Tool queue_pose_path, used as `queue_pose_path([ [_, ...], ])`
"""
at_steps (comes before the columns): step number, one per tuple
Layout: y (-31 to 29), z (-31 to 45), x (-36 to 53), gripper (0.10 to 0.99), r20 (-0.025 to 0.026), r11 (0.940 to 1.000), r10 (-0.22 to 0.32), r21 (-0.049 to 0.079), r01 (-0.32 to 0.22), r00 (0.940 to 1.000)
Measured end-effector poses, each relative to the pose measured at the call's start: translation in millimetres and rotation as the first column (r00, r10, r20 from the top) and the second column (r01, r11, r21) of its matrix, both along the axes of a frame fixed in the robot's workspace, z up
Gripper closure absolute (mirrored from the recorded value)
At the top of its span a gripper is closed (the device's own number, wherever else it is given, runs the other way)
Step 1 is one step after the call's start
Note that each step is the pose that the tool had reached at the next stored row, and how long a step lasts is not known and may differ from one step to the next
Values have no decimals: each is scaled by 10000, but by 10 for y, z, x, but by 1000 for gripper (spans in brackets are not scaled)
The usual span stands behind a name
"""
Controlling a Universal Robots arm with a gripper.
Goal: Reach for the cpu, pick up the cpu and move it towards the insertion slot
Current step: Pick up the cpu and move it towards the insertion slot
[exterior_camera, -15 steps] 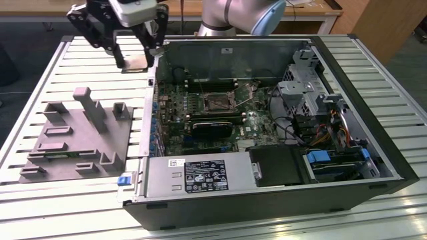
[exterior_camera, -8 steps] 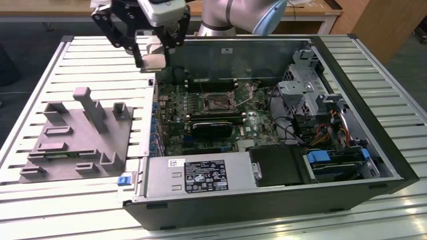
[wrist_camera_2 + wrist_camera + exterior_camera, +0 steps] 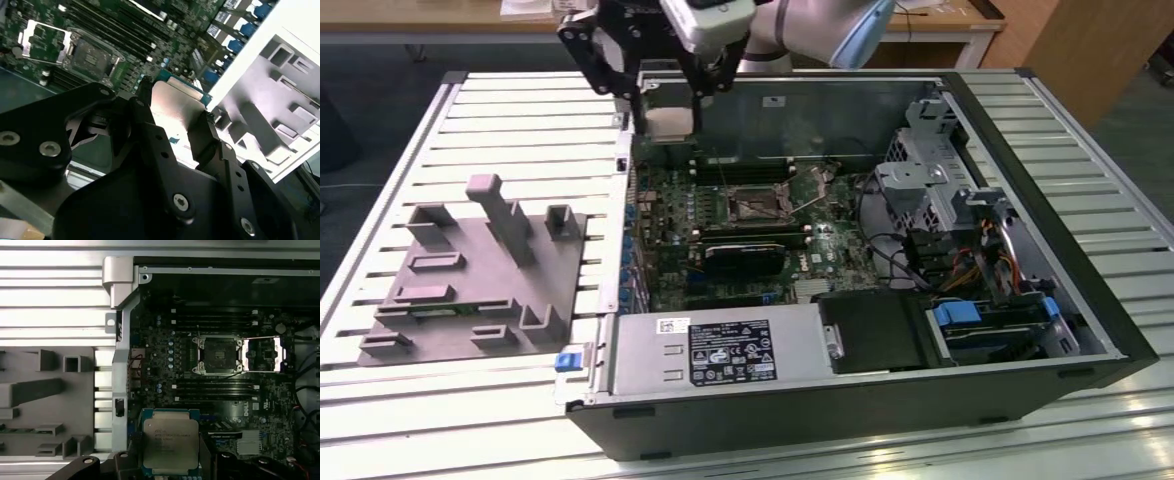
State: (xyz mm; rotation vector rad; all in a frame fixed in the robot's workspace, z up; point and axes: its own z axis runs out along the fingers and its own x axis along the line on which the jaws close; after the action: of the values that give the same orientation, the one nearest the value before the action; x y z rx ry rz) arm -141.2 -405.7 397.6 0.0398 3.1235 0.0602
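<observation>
— Black gripper point(image 3: 172, 107) linkages sit closest in the second wrist view, the two fingers point(image 3: 202, 135) closed on the cpu's point(image 3: 172, 102) edges. Where is the chip?

— Held in the air over the open computer case point(image 3: 1014, 330), near its back corner in the exterior view, above the motherboard point(image 3: 674, 220). The first wrist view shows its silver top point(image 3: 170, 442) and green rim.

— What's in the case?

— The motherboard with the insertion slot point(image 3: 218, 355), its metal frame point(image 3: 263, 354) flipped open beside it, memory slots point(image 3: 215, 390) either side. The exterior view adds a power supply point(image 3: 714, 355) and drive bays point(image 3: 994, 320).

— Outside it?

— A grey fixture plate point(image 3: 474, 275) with blocks and posts, on the slatted table point(image 3: 520, 120).
</observation>
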Motion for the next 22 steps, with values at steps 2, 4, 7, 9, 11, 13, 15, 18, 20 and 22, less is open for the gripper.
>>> queue_pose_path([
  [2,2,-2,94,549,-3,10000,1,0,-1,10000],
  [4,4,-4,184,549,-7,10000,-1,-1,1,10000],
  [7,11,-10,319,549,-14,10000,0,0,0,10000],
  [9,18,-15,410,549,-21,10000,1,0,-1,10000],
  [11,27,-21,488,549,-27,10000,0,0,0,10000],
  [13,40,-27,562,549,-33,10000,0,-1,0,10000],
  [15,54,-35,635,549,-38,10000,0,0,0,10000],
  [18,80,-52,738,549,-49,10000,1,-1,-1,10000],
  [20,100,-67,794,549,-58,10000,0,-3,0,10000],
  [22,125,-84,838,549,-61,10000,0,-2,0,10000],
])
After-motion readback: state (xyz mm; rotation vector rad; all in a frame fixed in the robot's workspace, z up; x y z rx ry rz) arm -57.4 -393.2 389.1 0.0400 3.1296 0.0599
